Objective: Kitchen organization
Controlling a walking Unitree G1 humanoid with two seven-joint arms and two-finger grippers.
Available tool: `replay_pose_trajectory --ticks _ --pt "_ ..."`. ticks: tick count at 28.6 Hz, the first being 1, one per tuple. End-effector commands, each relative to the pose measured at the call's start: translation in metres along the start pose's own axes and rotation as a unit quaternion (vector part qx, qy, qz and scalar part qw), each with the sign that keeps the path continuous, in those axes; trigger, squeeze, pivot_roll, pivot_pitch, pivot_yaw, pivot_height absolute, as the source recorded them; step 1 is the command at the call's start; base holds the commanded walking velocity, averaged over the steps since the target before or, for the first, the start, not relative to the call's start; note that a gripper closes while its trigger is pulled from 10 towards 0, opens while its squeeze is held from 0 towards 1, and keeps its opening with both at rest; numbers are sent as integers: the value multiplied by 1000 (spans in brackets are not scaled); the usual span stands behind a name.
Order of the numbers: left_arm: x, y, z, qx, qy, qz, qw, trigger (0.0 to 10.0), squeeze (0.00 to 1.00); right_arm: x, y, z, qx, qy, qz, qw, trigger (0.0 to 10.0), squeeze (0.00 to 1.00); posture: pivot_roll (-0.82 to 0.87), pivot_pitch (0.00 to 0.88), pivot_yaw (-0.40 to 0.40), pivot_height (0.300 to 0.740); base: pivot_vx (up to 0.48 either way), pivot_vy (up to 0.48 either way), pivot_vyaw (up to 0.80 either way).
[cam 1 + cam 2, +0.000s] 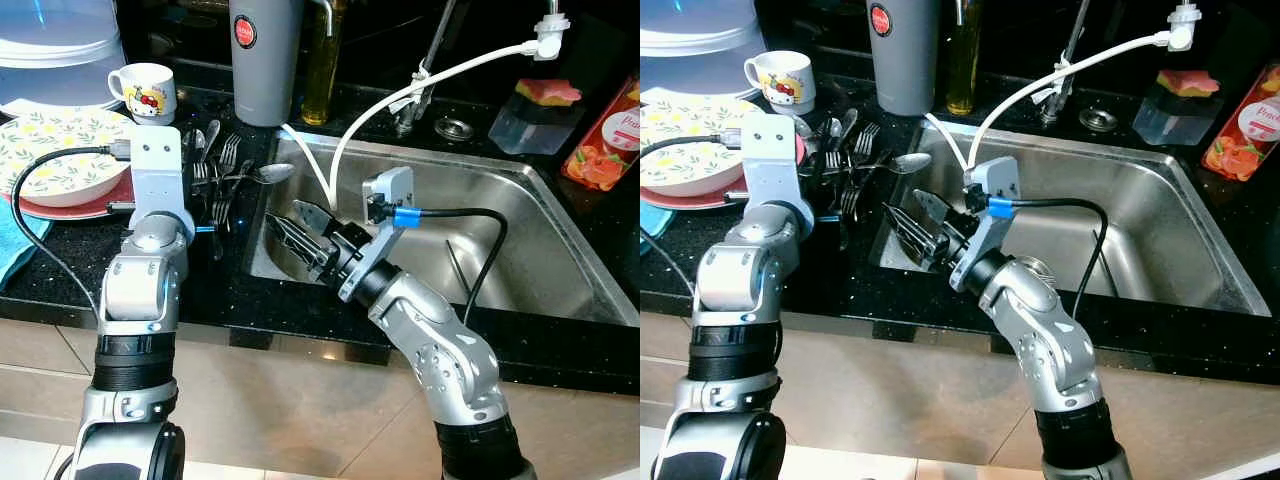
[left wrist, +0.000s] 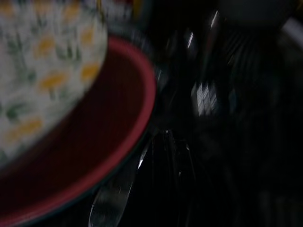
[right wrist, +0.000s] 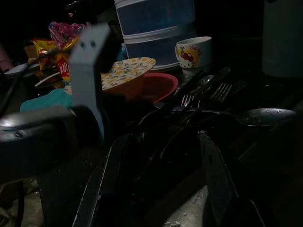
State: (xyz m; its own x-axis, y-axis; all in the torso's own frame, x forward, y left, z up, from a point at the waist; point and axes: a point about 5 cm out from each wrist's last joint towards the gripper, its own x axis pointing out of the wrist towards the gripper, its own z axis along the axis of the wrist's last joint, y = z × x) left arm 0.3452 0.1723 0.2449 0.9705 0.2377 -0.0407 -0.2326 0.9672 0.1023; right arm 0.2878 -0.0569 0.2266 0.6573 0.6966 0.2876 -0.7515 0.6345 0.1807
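Observation:
A pile of forks and spoons [image 1: 222, 165] lies on the black counter between the plates and the sink [image 1: 520, 250]. One large spoon [image 1: 273, 172] reaches over the sink's left rim. My left gripper [image 1: 207, 205] is down at the near side of this pile, mostly hidden behind its own wrist. The blurred left wrist view shows my left gripper's own finger beside the red plate [image 2: 128, 118]. My right gripper [image 1: 297, 232] is open and holds nothing, hovering over the sink's left edge and pointing at the cutlery [image 3: 213, 92].
A flowered plate [image 1: 60, 150] rests on the red plate [image 1: 90, 210] at the left, with a mug [image 1: 147, 92] and stacked containers [image 1: 60, 40] behind. A grey flask [image 1: 264, 60], an oil bottle [image 1: 323, 70] and a white hose [image 1: 440, 75] stand near the tap.

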Motion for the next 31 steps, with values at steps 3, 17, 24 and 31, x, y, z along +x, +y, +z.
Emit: replay_pose_trajectory --ticks 3,17,24,31 --pt "-9 -13 28 17 -97 -37 994 10000 0 0 -3 2 -4 -3 -6 1000 10000 0 252 41 -77 740 0 0 0" --pt "-9 -20 17 27 -69 -62 995 10000 1000 -1 -4 1 -3 -4 -13 1000 10000 0 252 52 -68 740 0 0 0" --pt "-3 -12 -1 28 -18 -34 999 10000 1000 -1 -4 1 -3 -5 -14 1000 10000 0 249 55 -67 740 0 0 0" --pt "0 -11 -14 -1 35 -33 999 10000 0 -1 -4 1 -3 -5 -14 1000 10000 0 248 58 -69 740 0 0 0"
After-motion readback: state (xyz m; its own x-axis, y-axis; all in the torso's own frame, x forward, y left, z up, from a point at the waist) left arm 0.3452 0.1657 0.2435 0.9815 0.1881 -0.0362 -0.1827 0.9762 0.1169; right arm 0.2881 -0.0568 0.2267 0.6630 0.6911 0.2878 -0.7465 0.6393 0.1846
